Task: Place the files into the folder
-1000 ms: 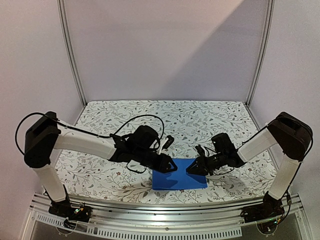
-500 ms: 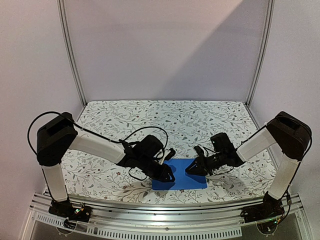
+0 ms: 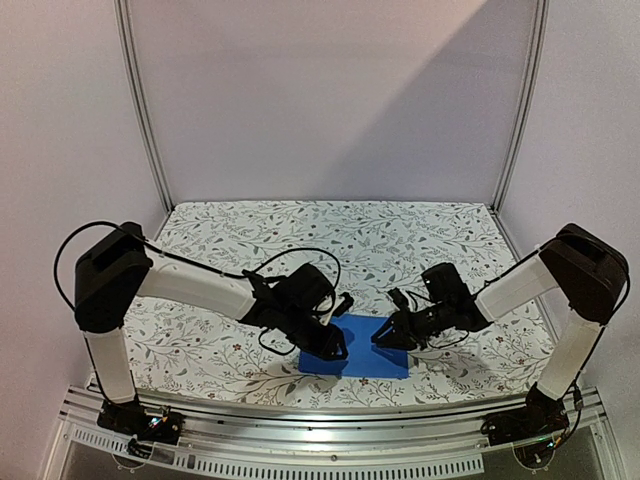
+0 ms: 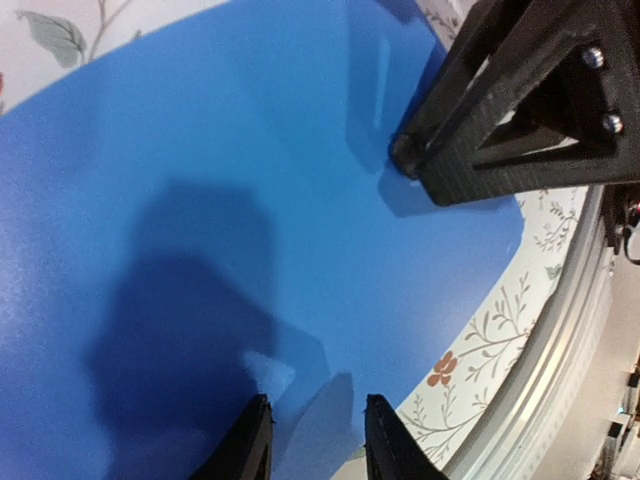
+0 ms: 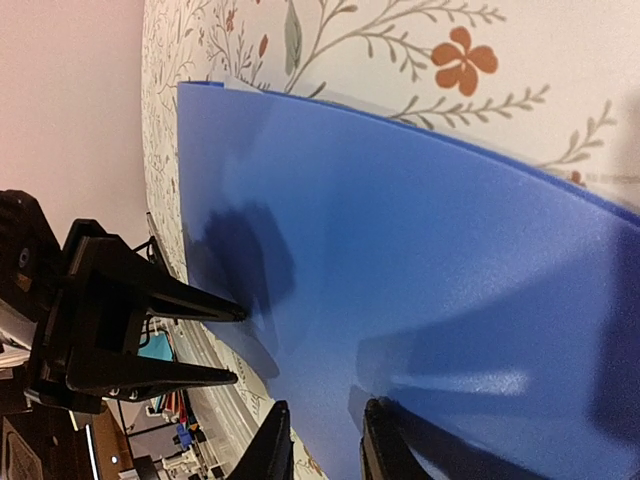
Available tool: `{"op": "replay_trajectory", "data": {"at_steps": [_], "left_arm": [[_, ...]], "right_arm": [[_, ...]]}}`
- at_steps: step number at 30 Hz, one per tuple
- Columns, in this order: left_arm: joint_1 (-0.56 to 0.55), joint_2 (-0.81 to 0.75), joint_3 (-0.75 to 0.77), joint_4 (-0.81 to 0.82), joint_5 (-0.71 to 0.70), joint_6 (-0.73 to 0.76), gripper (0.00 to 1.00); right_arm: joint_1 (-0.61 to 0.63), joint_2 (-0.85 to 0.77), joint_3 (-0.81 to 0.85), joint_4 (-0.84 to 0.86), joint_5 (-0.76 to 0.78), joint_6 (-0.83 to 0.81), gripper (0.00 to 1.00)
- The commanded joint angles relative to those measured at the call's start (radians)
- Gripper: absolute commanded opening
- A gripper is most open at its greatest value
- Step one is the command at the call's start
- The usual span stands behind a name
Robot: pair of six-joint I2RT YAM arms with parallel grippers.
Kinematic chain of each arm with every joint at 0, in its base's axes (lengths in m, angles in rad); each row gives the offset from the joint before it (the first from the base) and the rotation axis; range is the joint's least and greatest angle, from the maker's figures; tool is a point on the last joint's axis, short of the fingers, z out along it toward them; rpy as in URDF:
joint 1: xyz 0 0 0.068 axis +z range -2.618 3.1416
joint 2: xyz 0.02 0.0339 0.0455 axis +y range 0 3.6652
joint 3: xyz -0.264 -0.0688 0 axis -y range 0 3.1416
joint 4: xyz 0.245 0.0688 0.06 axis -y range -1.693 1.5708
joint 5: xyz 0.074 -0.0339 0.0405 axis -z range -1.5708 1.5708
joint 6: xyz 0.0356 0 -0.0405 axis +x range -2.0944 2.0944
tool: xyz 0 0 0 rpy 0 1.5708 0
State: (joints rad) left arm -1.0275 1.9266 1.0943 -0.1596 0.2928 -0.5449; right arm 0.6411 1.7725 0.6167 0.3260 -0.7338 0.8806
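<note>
The blue folder lies shut on the floral table near the front edge, and its cover fills both wrist views. My left gripper is low over the cover's near left corner, open a little, with nothing between its fingers. From the right, my right gripper points down at the cover, also slightly open and empty. Each wrist view shows the other gripper, the right one and the left one. The files are hidden, apart from a thin pale strip along the folder's far edge.
An aluminium rail runs along the table's front edge, just beyond the folder. The floral tablecloth stretches back to a white wall. Two slanted metal posts stand at the rear corners.
My left arm has swung forward and down onto the folder's near left part, its jaws narrowing a bit. The right jaws have parted slightly. The folder has slid slightly to the left.
</note>
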Motion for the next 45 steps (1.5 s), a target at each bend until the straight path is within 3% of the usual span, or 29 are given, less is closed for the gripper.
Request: {"op": "replay_trajectory", "data": {"at_steps": [1, 10, 15, 19, 22, 24, 26, 28, 30, 33, 38, 42, 45], "left_arm": [[-0.003, 0.022, 0.085, -0.208, -0.116, 0.108, 0.34], [0.026, 0.006, 0.448, -0.398, -0.162, 0.29, 0.44], [0.104, -0.015, 0.583, -0.455, -0.366, 0.359, 0.48], [0.192, -0.093, 0.504, -0.359, -0.616, 0.391, 0.5], [0.258, -0.202, 0.361, -0.237, -0.707, 0.37, 0.56], [0.286, -0.293, 0.227, -0.104, -0.752, 0.376, 0.62], [0.288, -0.363, 0.093, 0.013, -0.937, 0.423, 0.75], [0.262, -0.395, 0.031, 0.074, -1.163, 0.505, 0.87], [0.251, -0.415, 0.004, 0.129, -1.244, 0.528, 0.99], [0.275, -0.469, -0.038, 0.139, -1.226, 0.358, 1.0], [0.312, -0.56, -0.171, 0.345, -0.987, 0.259, 0.99], [0.324, -0.526, -0.117, 0.266, -0.914, 0.238, 1.0], [0.398, -0.484, -0.078, 0.201, -0.731, 0.123, 0.99]], "right_arm": [[-0.01, -0.052, 0.057, -0.056, 0.02, -0.075, 0.25], [-0.074, -0.189, 0.199, -0.205, 0.161, -0.219, 0.36], [-0.112, -0.277, 0.26, -0.365, 0.426, -0.341, 0.46], [-0.129, -0.354, 0.241, -0.398, 0.787, -0.416, 0.64], [-0.129, -0.436, 0.158, -0.297, 0.985, -0.503, 0.97], [-0.13, -0.472, 0.128, -0.254, 1.042, -0.568, 0.99], [-0.129, -0.478, 0.135, -0.25, 1.133, -0.603, 0.99], [-0.129, -0.455, 0.18, -0.296, 1.267, -0.542, 0.99], [-0.129, -0.414, 0.247, -0.393, 1.328, -0.485, 0.99], [-0.115, -0.37, 0.32, -0.473, 1.338, -0.461, 0.99], [-0.052, -0.48, 0.274, -0.343, 1.313, -0.573, 0.99], [-0.044, -0.578, 0.233, -0.269, 1.297, -0.624, 0.99], [-0.041, -0.608, 0.22, -0.257, 1.28, -0.644, 0.99]]}}
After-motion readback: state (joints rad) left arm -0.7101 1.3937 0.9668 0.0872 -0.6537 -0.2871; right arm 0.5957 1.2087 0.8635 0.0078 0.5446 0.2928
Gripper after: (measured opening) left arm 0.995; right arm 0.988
